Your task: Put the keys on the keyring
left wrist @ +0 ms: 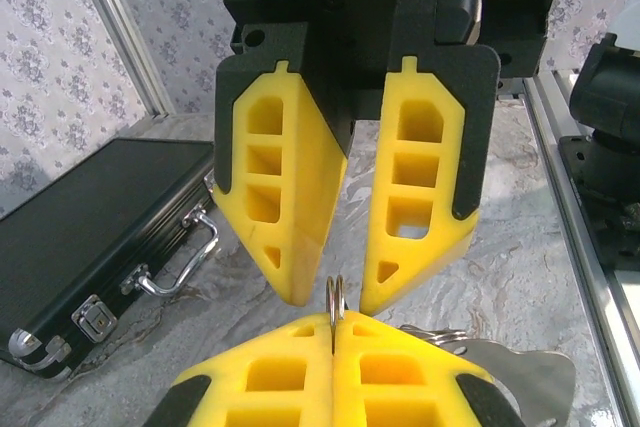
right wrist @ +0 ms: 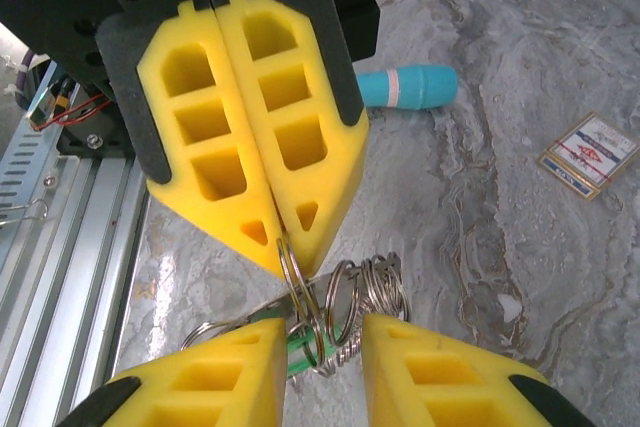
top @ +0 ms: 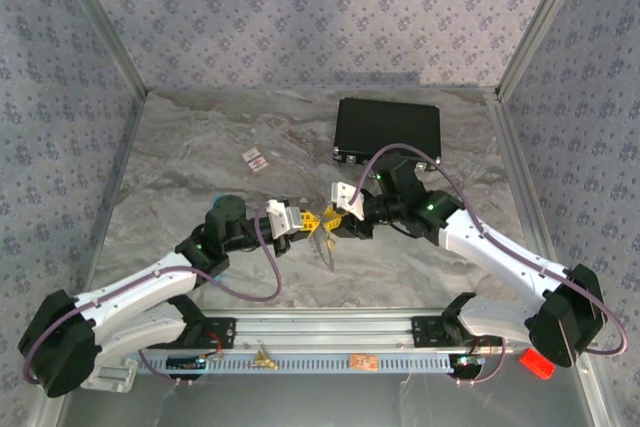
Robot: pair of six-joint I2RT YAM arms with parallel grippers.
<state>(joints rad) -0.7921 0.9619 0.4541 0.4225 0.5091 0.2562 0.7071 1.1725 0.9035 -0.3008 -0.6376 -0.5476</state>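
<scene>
My left gripper (left wrist: 335,329) is shut on the keyring (left wrist: 335,297), a thin silvery split ring that stands upright out of its closed yellow fingertips. The right wrist view shows the same ring (right wrist: 298,282) hanging from the left gripper (right wrist: 285,247), linked into a bunch of further wire rings (right wrist: 375,292). A key with a green head (right wrist: 300,355) hangs in that bunch. My right gripper (right wrist: 322,335) is open, one finger on each side of the bunch. In the top view the two grippers (top: 300,219) (top: 338,209) meet tip to tip above the table, the keys (top: 322,239) dangling below.
A black case (top: 387,130) lies at the back right, close behind the right arm. A red-and-white card (top: 255,159) lies at the back left, and a thick teal handle (right wrist: 405,87) lies on the marble. A metal rail (top: 320,332) runs along the near edge.
</scene>
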